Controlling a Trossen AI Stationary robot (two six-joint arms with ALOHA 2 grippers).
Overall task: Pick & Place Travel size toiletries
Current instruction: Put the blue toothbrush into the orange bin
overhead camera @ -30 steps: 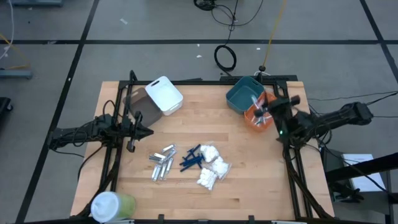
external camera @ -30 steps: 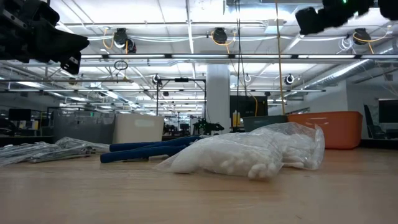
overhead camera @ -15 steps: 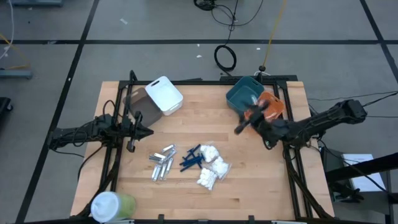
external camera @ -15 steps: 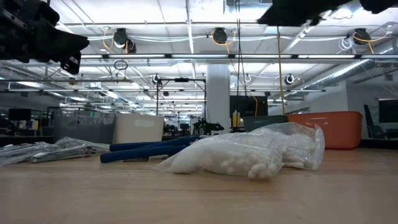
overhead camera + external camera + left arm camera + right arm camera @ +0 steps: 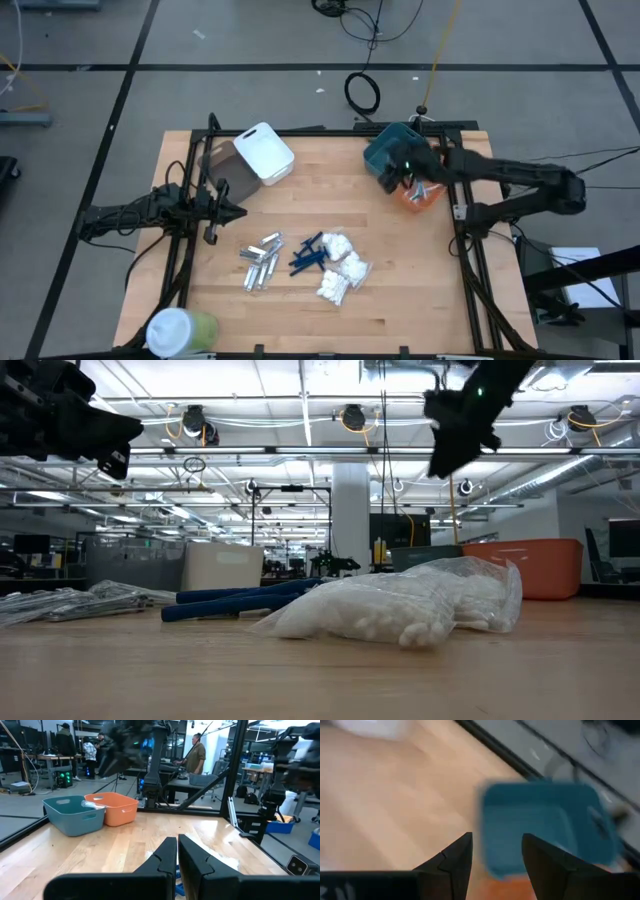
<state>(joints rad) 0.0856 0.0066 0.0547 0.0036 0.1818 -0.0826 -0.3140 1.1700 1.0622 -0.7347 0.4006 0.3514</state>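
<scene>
White bin [image 5: 264, 152], teal bin [image 5: 385, 150], perhaps lidded cup [image 5: 181, 331]

Small silver tubes [image 5: 260, 261] at table centre, left of dark blue sticks [image 5: 308, 254]; white crinkly packets [image 5: 340, 268] right of those; teal plastic bin [image 5: 388, 150] far right, touching orange plastic bin [image 5: 428, 190].

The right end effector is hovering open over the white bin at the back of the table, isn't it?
Not the white bin. The right end effector hovers open over the teal bin at the back of the table, as the high and right wrist views show.
</scene>
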